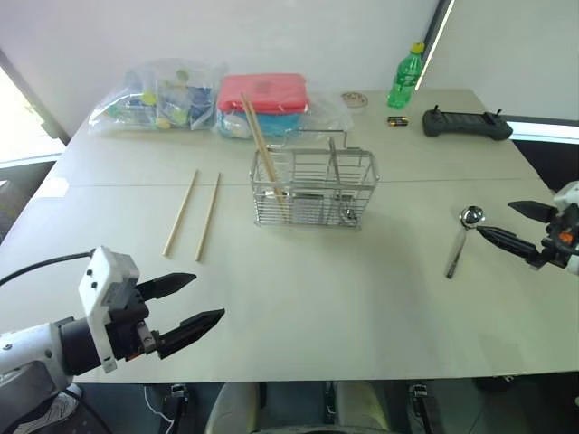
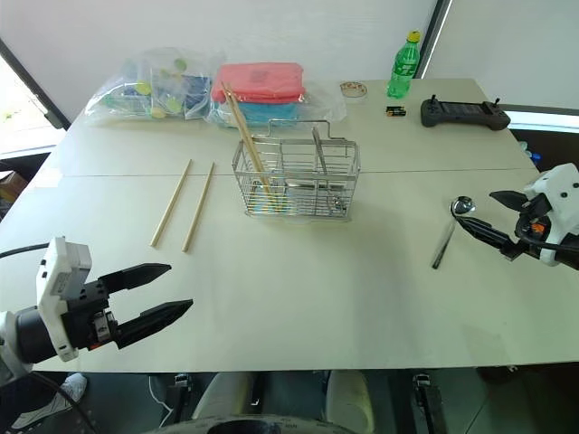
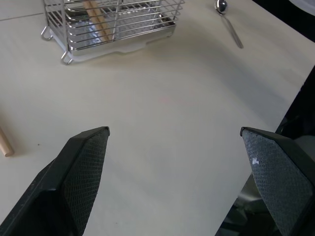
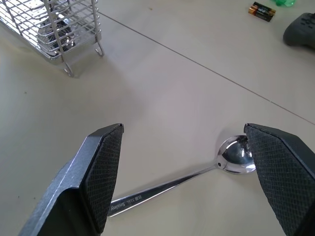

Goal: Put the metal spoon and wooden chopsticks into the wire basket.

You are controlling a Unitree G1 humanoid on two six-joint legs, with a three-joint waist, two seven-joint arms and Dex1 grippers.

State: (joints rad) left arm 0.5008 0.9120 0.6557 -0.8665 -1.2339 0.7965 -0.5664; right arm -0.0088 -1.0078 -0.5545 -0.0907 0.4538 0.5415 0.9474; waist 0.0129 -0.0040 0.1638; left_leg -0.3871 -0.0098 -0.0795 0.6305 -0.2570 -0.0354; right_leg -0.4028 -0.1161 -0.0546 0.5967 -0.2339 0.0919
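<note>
Pale table, metal spoon lying beside spread right gripper, left gripper spread, empty

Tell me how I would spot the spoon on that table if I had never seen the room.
Start at the wire basket standing in the middle of the pale table. Go from it toward the robot's right side, where the open right gripper hangs near the table's edge. Just beside it the spoon lies flat, the only shiny metal piece there; the loose chopsticks on the other side are wooden.
</note>
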